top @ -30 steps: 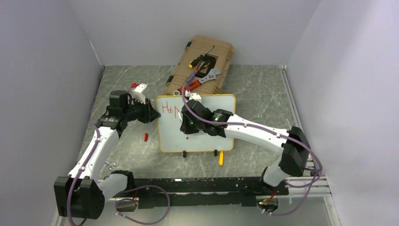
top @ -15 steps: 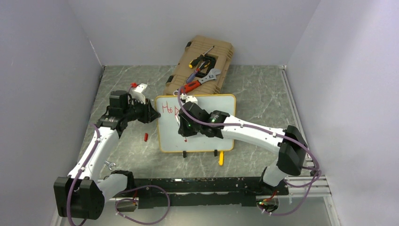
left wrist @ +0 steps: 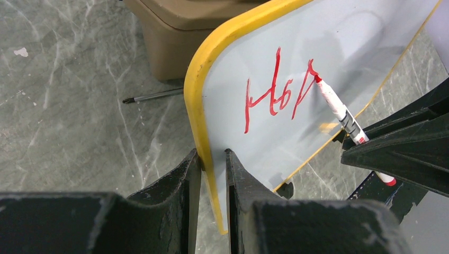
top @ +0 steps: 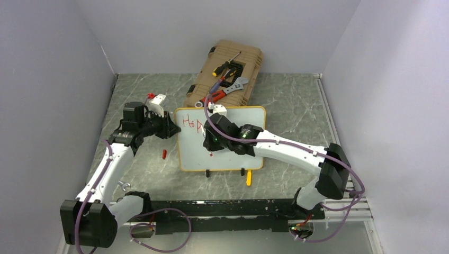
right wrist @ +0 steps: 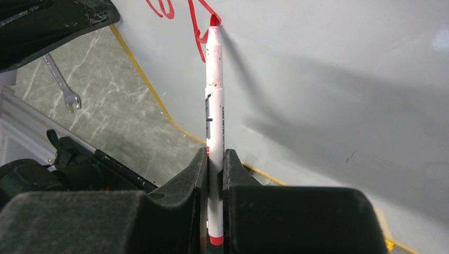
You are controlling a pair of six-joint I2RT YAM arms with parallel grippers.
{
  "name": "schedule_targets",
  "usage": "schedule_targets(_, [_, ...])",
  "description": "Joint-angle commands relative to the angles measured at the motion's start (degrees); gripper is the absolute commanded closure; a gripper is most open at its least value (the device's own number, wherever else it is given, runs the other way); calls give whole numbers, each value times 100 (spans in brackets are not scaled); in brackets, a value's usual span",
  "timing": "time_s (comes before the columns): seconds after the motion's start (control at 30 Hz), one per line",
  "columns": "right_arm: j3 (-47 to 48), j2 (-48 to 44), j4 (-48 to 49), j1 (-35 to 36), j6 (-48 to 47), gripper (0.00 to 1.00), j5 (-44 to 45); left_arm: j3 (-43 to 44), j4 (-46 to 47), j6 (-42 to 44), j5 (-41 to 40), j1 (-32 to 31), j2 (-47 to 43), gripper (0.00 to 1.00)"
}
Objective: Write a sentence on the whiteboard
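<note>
Whiteboard (left wrist: 360, 47): red letters (left wrist: 274, 91) "Ho", perhaps "p".

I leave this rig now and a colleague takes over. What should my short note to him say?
Left gripper: shut on the whiteboard's yellow edge, steadying it.
Right gripper: shut on the red marker, tip against the board at the third letter.
Whiteboard stands on the table before the tan tool case.
Done: red letters "Ho" plus an unfinished third.
Left: the rest of the sentence.
</note>
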Motion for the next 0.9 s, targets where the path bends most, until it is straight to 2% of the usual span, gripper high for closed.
schedule_targets(0.0, [-14, -23, -52, 18, 93, 100, 79, 102, -71, 158, 171, -95, -81, 100])
schedule_targets(0.87, [17, -208, -503, -161, 126, 100, 552, 109, -80, 163, 155, -97, -90, 100])
